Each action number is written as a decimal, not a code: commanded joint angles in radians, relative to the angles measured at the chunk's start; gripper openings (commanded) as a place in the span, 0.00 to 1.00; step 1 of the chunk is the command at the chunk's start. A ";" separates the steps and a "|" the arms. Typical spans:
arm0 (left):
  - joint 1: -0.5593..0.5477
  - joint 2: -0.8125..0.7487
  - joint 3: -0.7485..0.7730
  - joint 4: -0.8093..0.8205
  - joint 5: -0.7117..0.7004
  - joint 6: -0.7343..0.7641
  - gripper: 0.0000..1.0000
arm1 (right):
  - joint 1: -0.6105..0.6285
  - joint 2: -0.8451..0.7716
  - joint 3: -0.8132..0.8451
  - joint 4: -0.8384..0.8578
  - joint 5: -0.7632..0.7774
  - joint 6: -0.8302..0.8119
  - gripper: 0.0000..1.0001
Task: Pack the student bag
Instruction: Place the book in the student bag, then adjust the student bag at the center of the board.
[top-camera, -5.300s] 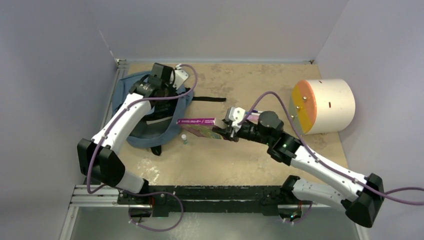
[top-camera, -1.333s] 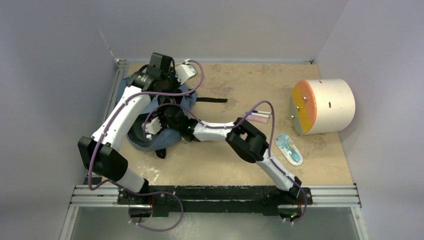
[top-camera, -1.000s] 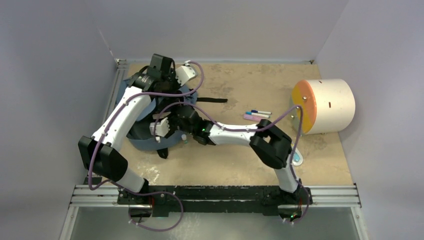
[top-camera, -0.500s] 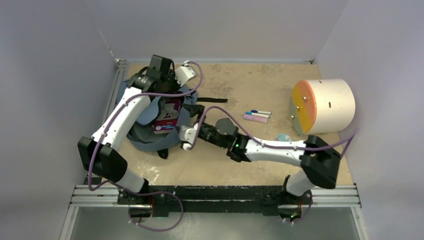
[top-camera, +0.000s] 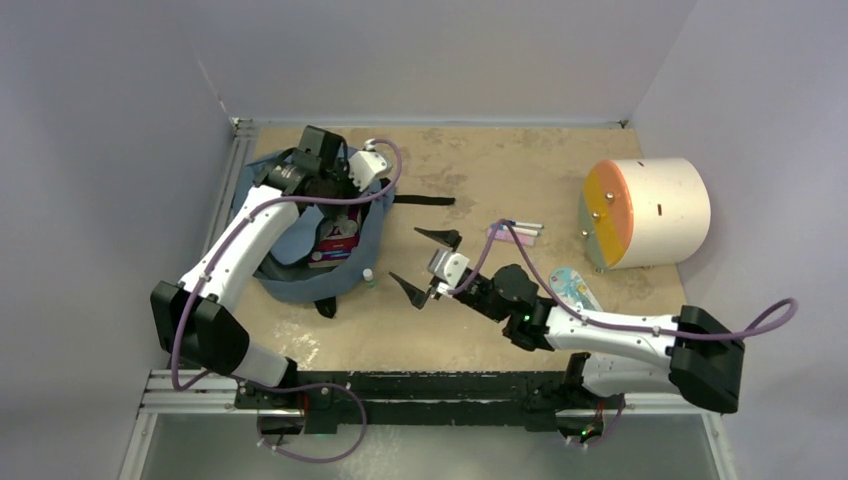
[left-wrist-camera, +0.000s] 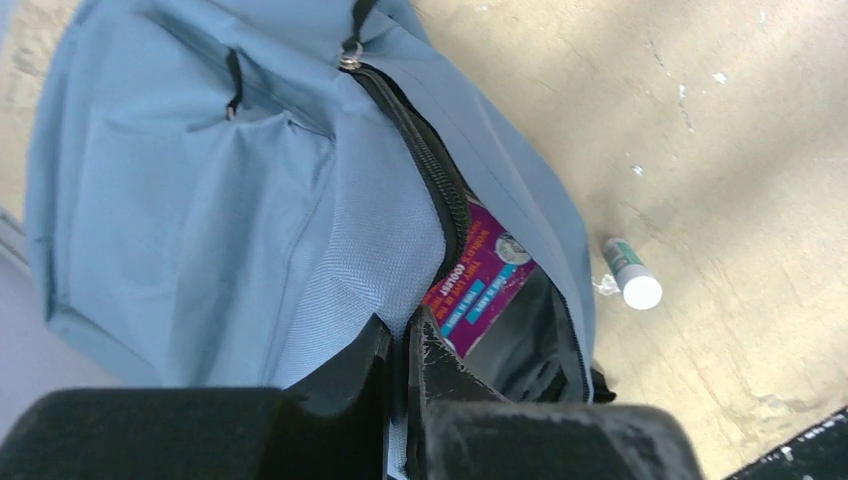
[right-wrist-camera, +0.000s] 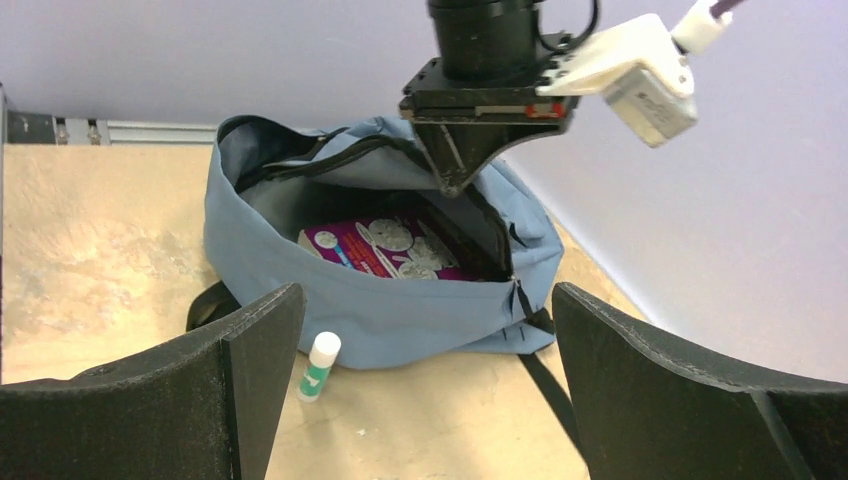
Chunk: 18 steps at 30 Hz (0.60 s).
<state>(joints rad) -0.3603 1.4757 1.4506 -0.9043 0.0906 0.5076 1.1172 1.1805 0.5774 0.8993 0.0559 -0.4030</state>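
One item newly in: purple book (right-wrist-camera: 385, 248) lies inside the student bag (top-camera: 300, 285), far-left on the desk (top-camera: 480, 170). Right claw (top-camera: 425, 263) has backed out, spread wide, empty. Left claw (left-wrist-camera: 400, 345) is pinched on the bag's zipper lip, mouth held open. Glue stick (top-camera: 369, 275) and pens (top-camera: 515, 230) not yet packed; likely next.

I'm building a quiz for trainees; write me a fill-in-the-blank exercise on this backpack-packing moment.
1. The purple book lies ___ the backpack.
2. The left gripper has its jaws ___ on the edge of the backpack's opening.
3. The right gripper, jaws wide open, holds ___.
4. The glue stick on the table beside the backpack has a ___ cap.

Missing words: inside; shut; nothing; white.
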 joint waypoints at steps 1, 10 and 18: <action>0.004 -0.029 -0.025 -0.019 0.078 -0.051 0.02 | 0.001 -0.088 -0.031 0.016 0.079 0.123 0.94; 0.003 -0.039 0.044 -0.034 0.146 -0.142 0.32 | 0.000 -0.133 -0.049 -0.058 0.161 0.210 0.94; 0.003 -0.159 -0.036 0.163 0.146 -0.383 0.54 | 0.000 -0.044 0.071 -0.284 0.263 0.779 0.88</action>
<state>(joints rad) -0.3603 1.4185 1.4422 -0.8909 0.2184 0.3004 1.1172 1.0966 0.5400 0.7483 0.2413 0.0917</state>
